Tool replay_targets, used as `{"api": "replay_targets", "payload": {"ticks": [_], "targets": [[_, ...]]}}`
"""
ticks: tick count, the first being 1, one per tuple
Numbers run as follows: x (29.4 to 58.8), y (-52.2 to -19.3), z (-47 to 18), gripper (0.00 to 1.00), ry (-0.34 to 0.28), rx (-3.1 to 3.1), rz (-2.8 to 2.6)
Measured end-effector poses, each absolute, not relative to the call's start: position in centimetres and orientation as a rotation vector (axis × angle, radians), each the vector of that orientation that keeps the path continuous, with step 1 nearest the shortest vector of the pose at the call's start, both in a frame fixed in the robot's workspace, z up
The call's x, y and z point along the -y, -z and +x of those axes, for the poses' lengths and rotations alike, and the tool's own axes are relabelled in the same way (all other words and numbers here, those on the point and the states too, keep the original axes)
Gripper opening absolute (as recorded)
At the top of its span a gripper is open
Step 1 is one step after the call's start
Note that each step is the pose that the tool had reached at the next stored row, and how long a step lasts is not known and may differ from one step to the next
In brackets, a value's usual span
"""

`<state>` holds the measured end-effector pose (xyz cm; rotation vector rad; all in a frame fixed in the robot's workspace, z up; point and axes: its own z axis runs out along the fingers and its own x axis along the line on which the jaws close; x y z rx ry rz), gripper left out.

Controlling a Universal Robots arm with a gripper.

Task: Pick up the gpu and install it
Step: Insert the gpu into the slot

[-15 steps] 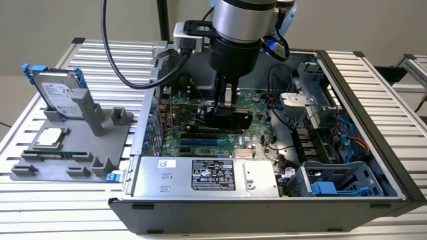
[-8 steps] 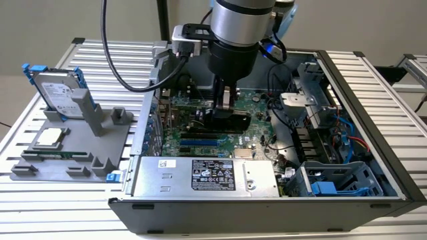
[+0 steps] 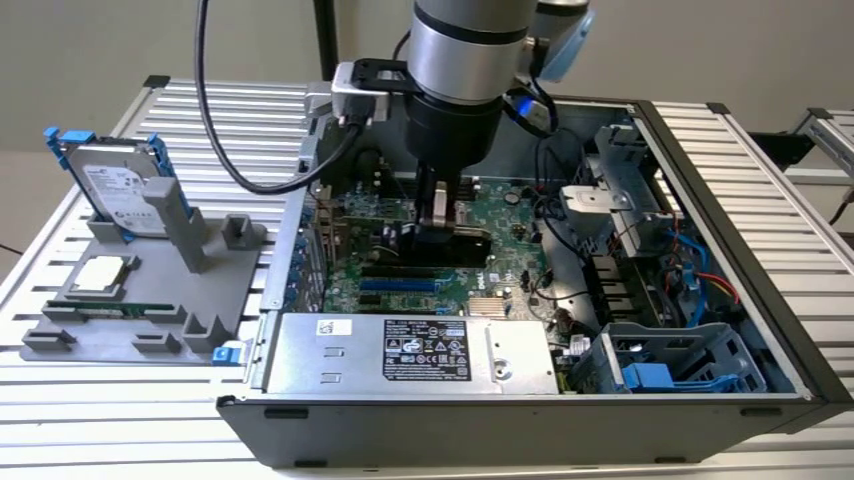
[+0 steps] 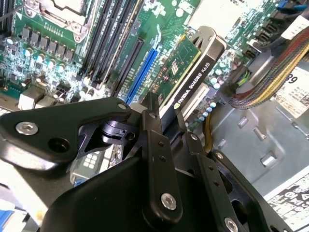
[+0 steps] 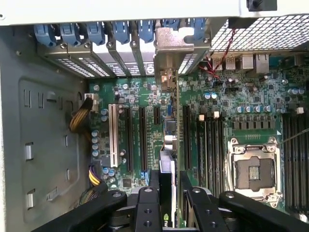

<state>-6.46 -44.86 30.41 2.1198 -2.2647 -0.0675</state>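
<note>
The gpu (image 3: 451, 246), a green card with a black cover, stands on edge low over the motherboard (image 3: 514, 215) inside the open computer case. My gripper (image 3: 441, 222) is shut on its upper edge, reaching straight down from the arm. In the second wrist view, the black fingers (image 4: 150, 126) clamp the gpu (image 4: 192, 67) beside a blue slot (image 4: 145, 67). In the first wrist view, the gpu (image 5: 167, 166) is seen edge-on, its silver bracket (image 5: 170, 48) up against the row of rear slot covers. I cannot tell whether its edge sits in a slot.
The case wall (image 3: 747, 250) and cables (image 3: 694, 265) lie on the exterior view's right, with the power supply (image 3: 400, 350) and a drive cage (image 3: 667, 365) in front. Outside the case, a grey fixture (image 3: 147, 300) carries a hard drive with blue rails (image 3: 120, 185), a processor chip (image 3: 100, 275) and a memory stick (image 3: 114, 308).
</note>
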Motion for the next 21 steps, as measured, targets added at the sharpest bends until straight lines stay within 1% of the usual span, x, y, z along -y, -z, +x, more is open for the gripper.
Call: {"api": "replay_targets", "payload": {"ticks": [9, 21], "targets": [[44.9, -28.8, -6.7, 0.00, 0.068, 2.265, 2.120], [44.7, -27.7, -7.0, 0.00, 0.067, 2.265, 2.120]]}}
